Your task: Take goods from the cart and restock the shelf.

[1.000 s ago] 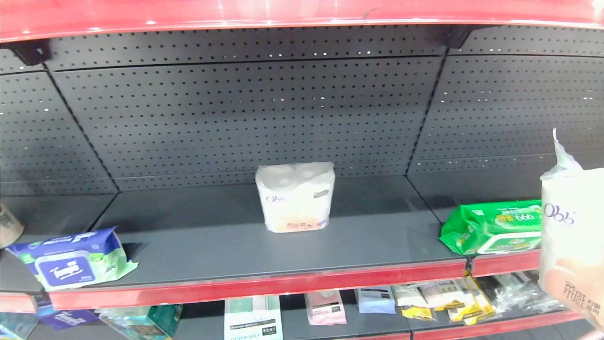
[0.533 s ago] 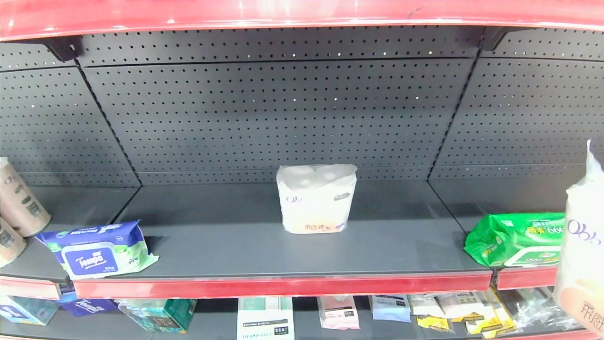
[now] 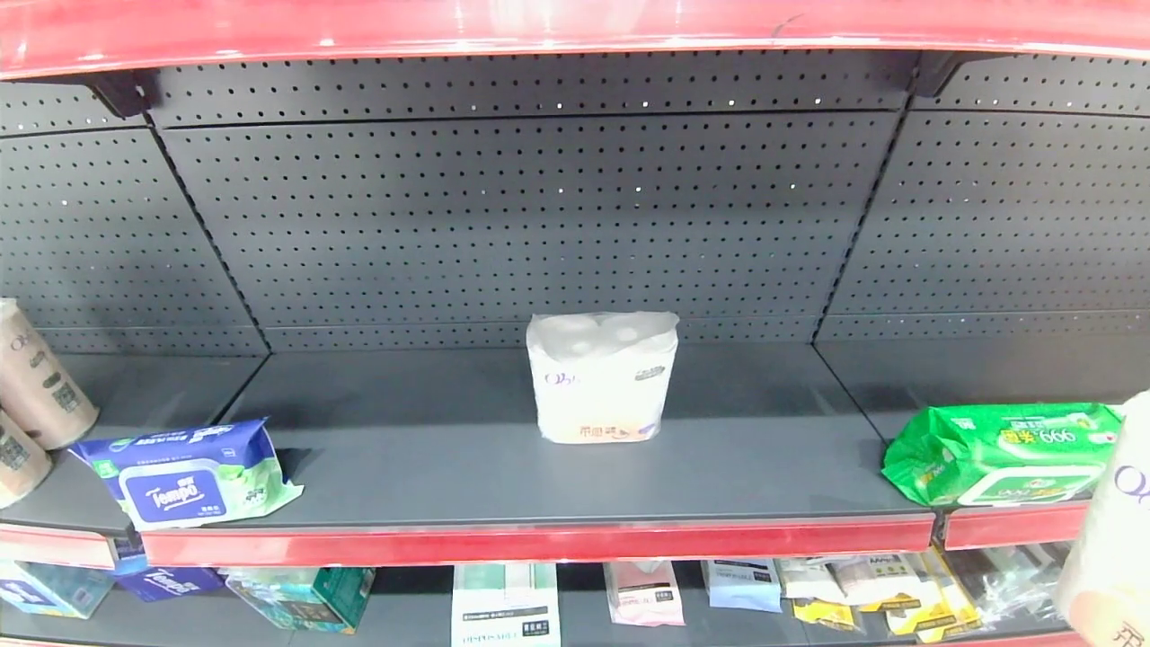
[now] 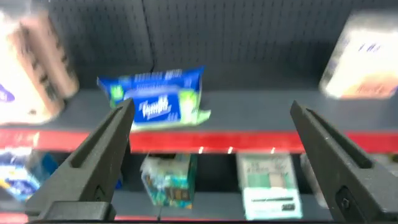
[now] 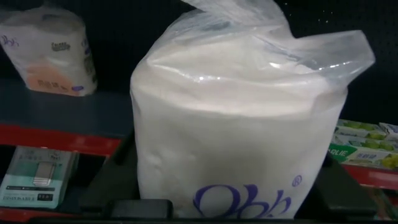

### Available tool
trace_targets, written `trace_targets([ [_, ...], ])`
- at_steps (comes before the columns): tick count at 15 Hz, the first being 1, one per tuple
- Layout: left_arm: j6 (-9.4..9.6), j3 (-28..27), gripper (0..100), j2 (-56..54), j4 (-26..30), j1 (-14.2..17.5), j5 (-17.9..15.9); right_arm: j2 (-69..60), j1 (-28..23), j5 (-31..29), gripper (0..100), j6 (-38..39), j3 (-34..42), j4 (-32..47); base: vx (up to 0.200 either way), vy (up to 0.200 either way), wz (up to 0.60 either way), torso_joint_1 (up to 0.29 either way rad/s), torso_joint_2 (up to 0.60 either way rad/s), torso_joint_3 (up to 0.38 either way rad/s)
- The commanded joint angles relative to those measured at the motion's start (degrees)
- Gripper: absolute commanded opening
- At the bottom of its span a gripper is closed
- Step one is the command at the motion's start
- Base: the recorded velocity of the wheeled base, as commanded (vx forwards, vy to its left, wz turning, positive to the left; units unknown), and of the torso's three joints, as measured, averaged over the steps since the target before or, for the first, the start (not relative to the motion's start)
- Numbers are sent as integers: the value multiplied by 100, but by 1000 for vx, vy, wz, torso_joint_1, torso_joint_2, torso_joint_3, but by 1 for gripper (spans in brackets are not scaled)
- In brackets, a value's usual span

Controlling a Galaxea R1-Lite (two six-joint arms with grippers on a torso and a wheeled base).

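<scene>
Grey shelf board (image 3: 431, 458) with red front lip (image 3: 539, 544), running across the middle of the head view below a perforated back panel (image 3: 539, 225).

Held roll pack (image 3: 1110, 539), cut off by the lower right edge of the frame, in front of the shelving and not yet on the board (its loose wrap stands crumpled above the rolls in the right wrist view). The right gripper (image 5: 230, 190) is clenched on this pack low down, with a dark finger on each side.

Standing roll pack (image 3: 600, 377), upright at the centre of the frame, with bare board to both sides; this is the likely reference for placement.

Green wipes pack (image 3: 1002, 449), lying flat at right centre, is the item nearest the held pack. Blue wipes pack (image 3: 193, 472) lies at lower left, near the lip.

The left gripper (image 4: 211, 107) is released and empty, its jaws spread wide, facing the blue wipes pack.

Suggested handling:
- Lift the load above the lip before moving inward, so the soft base does not catch.
- Pass above or inboard of the green pack rather than across it.
- Set the load upright just beside its twin, on the right-hand side.
- Release only once the base sits flat (a low grip leaves little room beneath the fingers).
</scene>
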Motion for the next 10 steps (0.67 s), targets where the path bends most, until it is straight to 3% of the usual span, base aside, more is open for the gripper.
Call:
trace_targets([
  [1,124,-1135,100,3060,-286,-86,-16,-163,5,-15,0,5,87,-6,0,0,0,0,0,0],
  [3,406,-1117,100,3895,-461,-95,-34,-190,-21,-32,0,-13,78,-6,0,0,0,0,0,0],
  [4,643,-1108,100,4730,-1077,-236,-500,-181,-21,-41,0,-31,78,-6,0,0,0,0,0,0],
  [5,661,-1135,100,5073,-1384,-253,-931,-163,-21,-41,0,-22,70,-6,0,0,0,0,0,0],
  [6,696,-1222,100,5899,-1912,-157,-1932,-181,-21,-50,0,-22,87,-6,0,0,0,0,0,0],
  [7,792,-1301,100,6418,-2245,-166,-2530,-199,-30,-59,0,-31,96,3,0,0,0,0,0,0],
  [8,889,-1319,100,6673,-2404,-192,-2767,-199,-39,-59,0,-31,105,-6,0,0,0,0,0,0],
  [9,1328,-1442,100,7341,-2843,-297,-3207,-181,-65,-59,0,-83,70,-6,0,0,0,0,0,0],
  [10,1504,-1592,100,7701,-3045,-341,-3347,-172,-65,-59,0,-110,52,-6,0,0,0,0,0,0],
])
